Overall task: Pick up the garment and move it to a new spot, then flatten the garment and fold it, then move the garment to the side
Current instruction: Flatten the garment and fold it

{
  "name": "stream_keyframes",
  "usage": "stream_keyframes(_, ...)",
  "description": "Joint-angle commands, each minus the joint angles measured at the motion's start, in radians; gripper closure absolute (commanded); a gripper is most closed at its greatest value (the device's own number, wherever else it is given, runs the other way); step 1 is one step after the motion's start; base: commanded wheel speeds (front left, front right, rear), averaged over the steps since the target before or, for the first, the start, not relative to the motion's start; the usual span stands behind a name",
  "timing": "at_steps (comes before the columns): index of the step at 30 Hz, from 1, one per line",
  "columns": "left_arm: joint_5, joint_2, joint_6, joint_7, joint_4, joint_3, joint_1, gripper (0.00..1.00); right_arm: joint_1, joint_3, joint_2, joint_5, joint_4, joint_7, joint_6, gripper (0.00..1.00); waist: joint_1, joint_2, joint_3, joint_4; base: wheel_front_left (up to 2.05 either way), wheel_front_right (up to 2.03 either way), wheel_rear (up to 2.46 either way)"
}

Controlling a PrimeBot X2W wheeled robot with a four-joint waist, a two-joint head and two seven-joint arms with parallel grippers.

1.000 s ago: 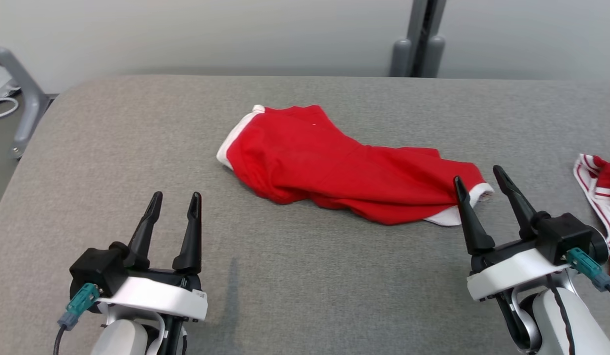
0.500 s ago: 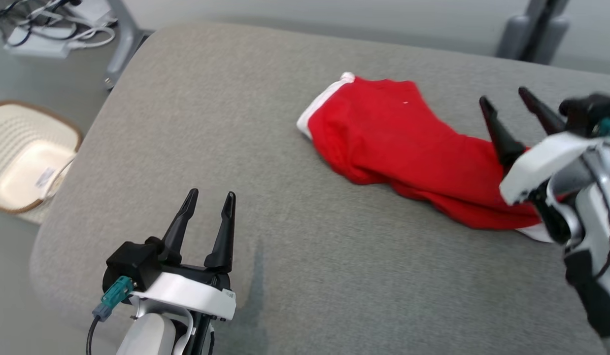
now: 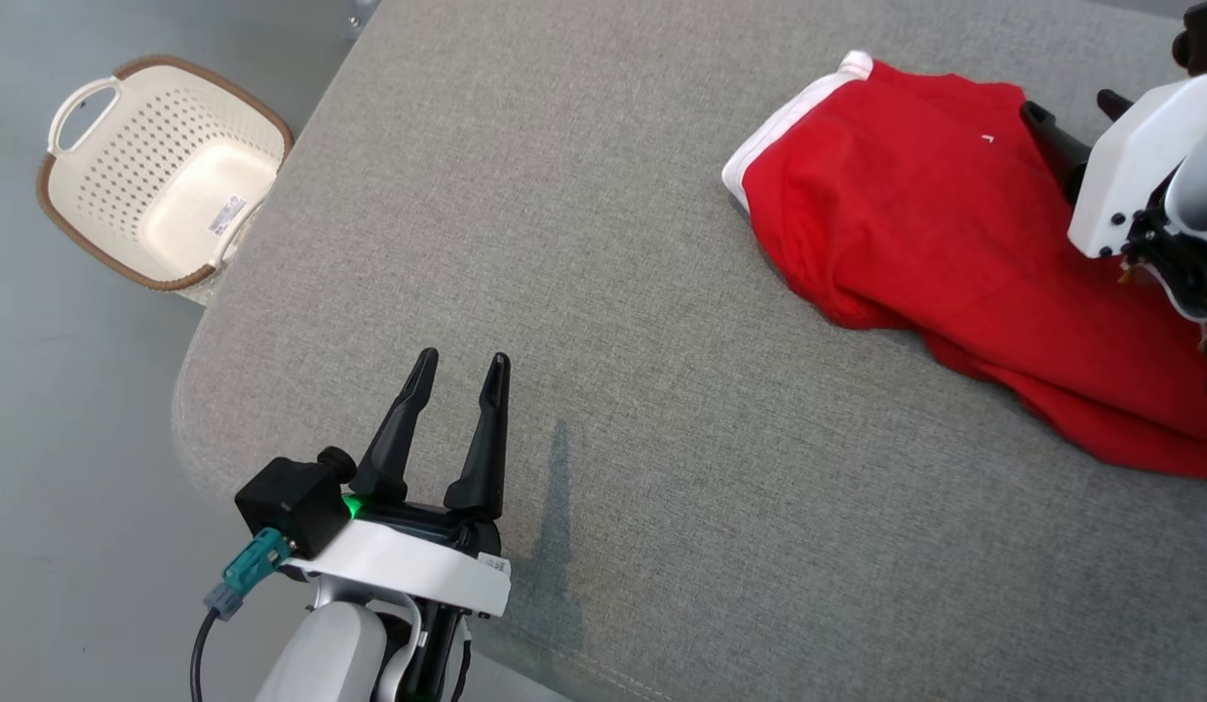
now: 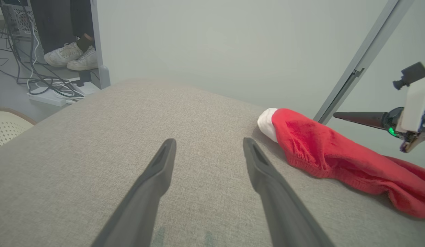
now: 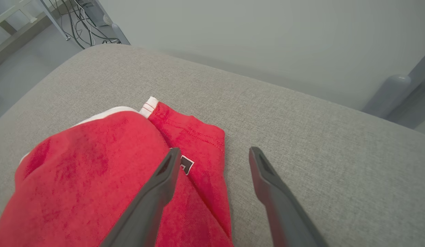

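Note:
The garment (image 3: pixel 935 234) is red with white trim and lies crumpled on the grey fabric-covered table (image 3: pixel 613 292), toward its right. My right gripper (image 3: pixel 1069 102) hovers open above the garment's far edge. In the right wrist view its (image 5: pixel 214 150) left finger is over the red cloth (image 5: pixel 95 171) and its right finger is over bare grey surface, with nothing held. My left gripper (image 3: pixel 464 361) stands open near the table's front left corner, well apart from the garment. In the left wrist view its (image 4: pixel 209 141) fingers point at bare table, the garment (image 4: pixel 319 154) to the right.
A cream perforated basket (image 3: pixel 126 166) with a brown rim sits on the floor off the table's left corner. Cables (image 4: pixel 34 79) and a person's feet in white shoes (image 4: pixel 71 56) are on the floor beyond the table. A grey post (image 4: pixel 363 58) rises behind the garment.
The head camera has swung left and down, bringing the basket into view. My right gripper has moved from the garment's right end to above its far edge. Both grippers stayed open.

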Motion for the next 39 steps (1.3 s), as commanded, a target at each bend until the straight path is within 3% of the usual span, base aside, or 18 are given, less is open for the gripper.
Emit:
stream_keyframes(1, -0.012, 0.003, 0.01, -0.003, -0.01, -0.003, -0.014, 0.0, -0.029, 0.019, -0.014, 0.01, 0.028, 0.017, 0.0, 0.0, 0.0, 0.0, 0.025, 0.013, 0.0, 0.0, 0.0)
stream_keyframes(14, -0.044, 0.003, 0.037, -0.003, -0.046, -0.021, -0.005, 0.0, -0.152, 0.18, -0.012, 0.084, 0.16, 0.037, 0.0, 0.0, 0.0, 0.0, 0.088, 0.026, 0.0, 0.0, 0.0)
stream_keyframes(16, -0.047, 0.003, 0.038, -0.003, -0.046, -0.024, -0.007, 0.0, -0.156, 0.207, -0.013, 0.094, 0.167, 0.034, 0.0, 1.0, 0.0, 0.0, 0.091, 0.027, 0.0, 0.0, 0.0)
stream_keyframes(26, -0.033, 0.003, 0.027, -0.003, -0.021, -0.034, -0.027, 0.0, -0.185, 0.233, -0.072, 0.151, 0.212, -0.152, 0.0, 1.0, 0.0, 0.0, 0.071, 0.024, 0.0, 0.0, 0.0)
stream_keyframes(32, -0.024, 0.003, 0.007, -0.003, 0.006, -0.052, -0.051, 0.0, -0.215, 0.174, -0.117, 0.141, 0.354, -0.302, 0.0, 1.0, 0.0, 0.0, 0.04, 0.015, 0.0, 0.0, 0.0)
stream_keyframes(39, -0.014, 0.003, 0.0, -0.003, 0.02, -0.059, -0.07, 0.0, -0.239, 0.091, -0.148, 0.13, 0.447, -0.389, 0.0, 1.0, 0.0, 0.0, 0.022, -0.013, 0.0, 0.0, 0.0)
